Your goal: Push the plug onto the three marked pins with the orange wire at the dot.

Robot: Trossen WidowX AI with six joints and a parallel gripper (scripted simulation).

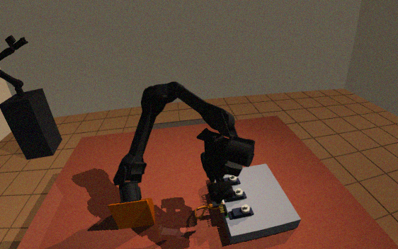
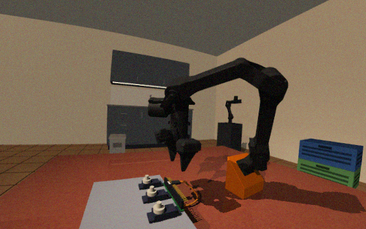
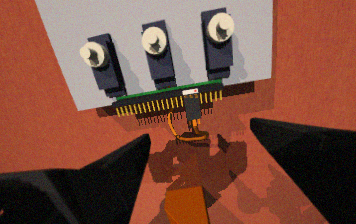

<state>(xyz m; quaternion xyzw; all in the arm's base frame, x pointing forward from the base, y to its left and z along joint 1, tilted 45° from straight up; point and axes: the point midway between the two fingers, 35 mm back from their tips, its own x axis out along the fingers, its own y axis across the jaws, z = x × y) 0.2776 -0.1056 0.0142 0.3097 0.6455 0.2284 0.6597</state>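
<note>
The plug (image 3: 192,107) (image 2: 175,182) is a small dark block at the pin row (image 3: 150,106), nearly square to it, its inner end close below the white band (image 3: 189,92) with a red dot at its right end. Bare pins show on both sides of it. How deep it sits and which hole faces the dot cannot be told. The orange-brown lead (image 3: 201,138) (image 2: 197,195) loops out from its outer end. My gripper (image 3: 198,130) (image 2: 178,165) is wide open and empty, above and clear of the plug. In the top view its fingers hide part of the row.
The pale grey block (image 1: 273,201) (image 2: 107,205) (image 3: 125,20) bears three dark servos with white horns, behind the pin row. The orange arm base (image 1: 132,213) (image 2: 242,182) (image 3: 187,205) stands on the red surface, on the lead's side of the row.
</note>
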